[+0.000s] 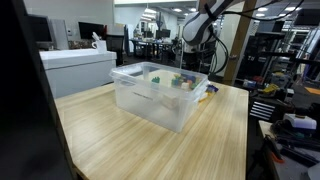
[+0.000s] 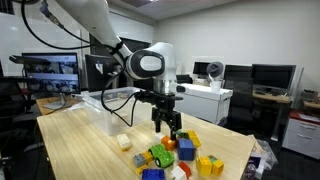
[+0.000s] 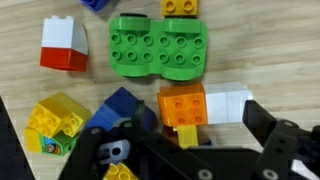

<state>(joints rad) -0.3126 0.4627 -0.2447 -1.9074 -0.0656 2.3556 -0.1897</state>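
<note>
In the wrist view my gripper (image 3: pixel 200 126) stands open, its dark fingers (image 3: pixel 268 128) on either side of an orange brick (image 3: pixel 181 105) and the white brick (image 3: pixel 226 102) touching it. A yellow piece (image 3: pixel 187 134) lies just under the orange one. Beyond them sits a wide green brick (image 3: pixel 158 48). A red and white brick (image 3: pixel 64 46), a blue brick (image 3: pixel 122 106) and yellow bricks (image 3: pixel 57 118) lie to the left. In an exterior view the gripper (image 2: pixel 167 126) hangs just above the pile of bricks (image 2: pixel 175 155) on the wooden table (image 2: pixel 80 150).
A clear plastic bin (image 1: pixel 160 95) stands on the table in an exterior view, with the arm (image 1: pixel 200 28) behind it. A lone pale brick (image 2: pixel 123 142) lies apart from the pile. Desks, monitors and shelves surround the table. The table edge (image 2: pixel 240 170) is close to the pile.
</note>
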